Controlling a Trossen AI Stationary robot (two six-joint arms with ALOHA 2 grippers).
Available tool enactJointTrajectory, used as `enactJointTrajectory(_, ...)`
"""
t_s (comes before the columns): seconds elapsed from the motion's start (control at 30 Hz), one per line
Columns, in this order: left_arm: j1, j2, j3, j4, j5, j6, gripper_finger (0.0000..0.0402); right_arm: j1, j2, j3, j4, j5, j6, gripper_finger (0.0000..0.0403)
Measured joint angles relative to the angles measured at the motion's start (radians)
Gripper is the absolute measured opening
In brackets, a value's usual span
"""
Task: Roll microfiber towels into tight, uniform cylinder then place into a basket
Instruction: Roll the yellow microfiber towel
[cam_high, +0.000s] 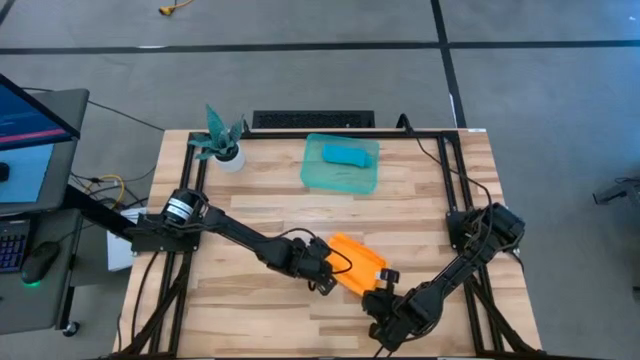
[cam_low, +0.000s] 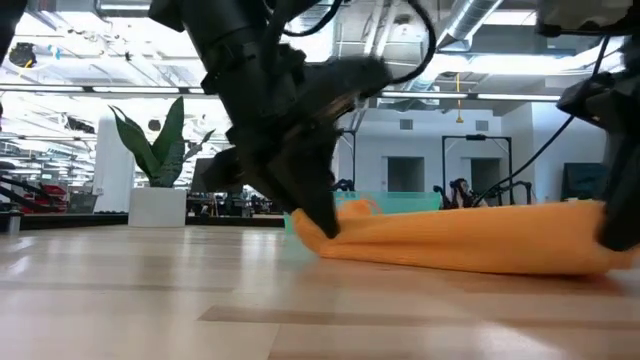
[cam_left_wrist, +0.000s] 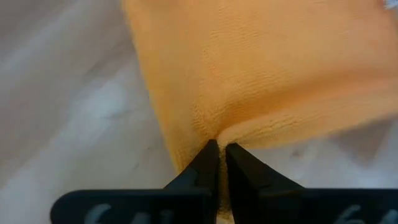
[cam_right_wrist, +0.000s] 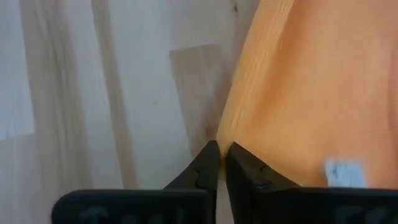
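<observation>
The orange towel (cam_high: 356, 264) lies folded on the wooden table near its near edge. My left gripper (cam_high: 334, 276) is shut on the towel's left near corner. My right gripper (cam_high: 382, 288) is shut on its right near end. A turquoise-blue towel (cam_high: 349, 153), rolled up, lies in the teal-green basket (cam_high: 340, 177) at the far middle of the table. My left gripper pinches the orange towel's edge at a corner (cam_left_wrist: 214, 138) between its two fingers, coming slanting down from the table's left. The cloth puckers at the fingertips. The towel rests on the table. My right gripper pinches the orange towel's edge (cam_right_wrist: 225, 140) between its two fingertips, coming slanting from the table's near right side. One layer or several, I cannot tell. The towel lies on the table (cam_low: 470, 250).
A small white pot with a teal plant (cam_high: 222, 143) stands at the far left corner. Bare wood lies between the basket and the orange towel and along the table's left side. A monitor and keyboard stand off the table at the left.
</observation>
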Motion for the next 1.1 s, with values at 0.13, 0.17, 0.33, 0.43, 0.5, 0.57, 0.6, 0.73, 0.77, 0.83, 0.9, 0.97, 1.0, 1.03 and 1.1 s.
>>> enactJointTrajectory(0.13,0.003,0.001,-0.005,-0.032,-0.018,0.008,0.0008,0.006,0.0,0.0,-0.001,-0.006,-0.003,0.0075)
enactJointTrajectory(0.17,0.004,0.001,-0.004,-0.034,-0.018,0.007,0.0008,0.006,0.0,0.0,-0.002,-0.008,-0.003,0.0084)
enactJointTrajectory(0.33,0.005,0.001,-0.003,-0.051,-0.018,-0.004,0.0008,-0.003,0.0,0.0,-0.012,-0.002,-0.009,0.0111)
enactJointTrajectory(0.43,0.006,0.001,-0.003,-0.045,-0.02,0.004,0.0008,-0.003,0.0,0.0,-0.001,0.05,-0.052,0.0115)
enactJointTrajectory(0.5,0.006,0.001,-0.003,-0.044,-0.02,0.007,0.0008,0.001,-0.001,0.0,0.021,0.114,-0.111,0.0115)
enactJointTrajectory(0.57,0.006,0.001,-0.003,-0.043,-0.019,0.007,0.0008,0.008,-0.001,0.0,0.052,0.176,-0.18,0.0113)
enactJointTrajectory(0.6,0.006,0.001,-0.003,-0.042,-0.019,0.007,0.0008,0.009,-0.002,0.0,0.066,0.199,-0.209,0.0112)
enactJointTrajectory(0.73,0.005,0.001,-0.003,-0.04,-0.018,0.007,0.0008,-0.001,-0.002,0.0,0.1,0.22,-0.268,0.0104)
enactJointTrajectory(0.77,0.005,0.001,-0.003,-0.039,-0.018,0.007,0.0008,-0.008,-0.002,0.0,0.105,0.222,-0.277,0.0102)
enactJointTrajectory(0.83,0.005,0.001,-0.003,-0.038,-0.016,0.007,0.0008,-0.023,-0.001,0.0,0.11,0.224,-0.291,0.0098)
enactJointTrajectory(0.9,0.005,0.001,-0.003,-0.038,-0.016,0.007,0.0008,-0.04,0.0,-0.008,0.117,0.223,-0.296,0.0095)
enactJointTrajectory(0.97,0.005,0.001,-0.003,-0.038,-0.016,0.007,0.0008,-0.058,0.0,-0.028,0.129,0.222,-0.298,0.0092)
enactJointTrajectory(1.0,0.005,0.001,-0.003,-0.038,-0.016,0.007,0.0008,-0.067,0.0,-0.041,0.134,0.218,-0.299,0.0091)
enactJointTrajectory(1.03,0.005,0.001,-0.003,-0.039,-0.016,0.007,0.0008,-0.074,0.001,-0.055,0.147,0.211,-0.297,0.0089)
enactJointTrajectory(1.1,0.005,0.001,-0.002,-0.04,-0.016,0.007,0.0008,-0.088,0.001,-0.08,0.158,0.208,-0.284,0.0086)
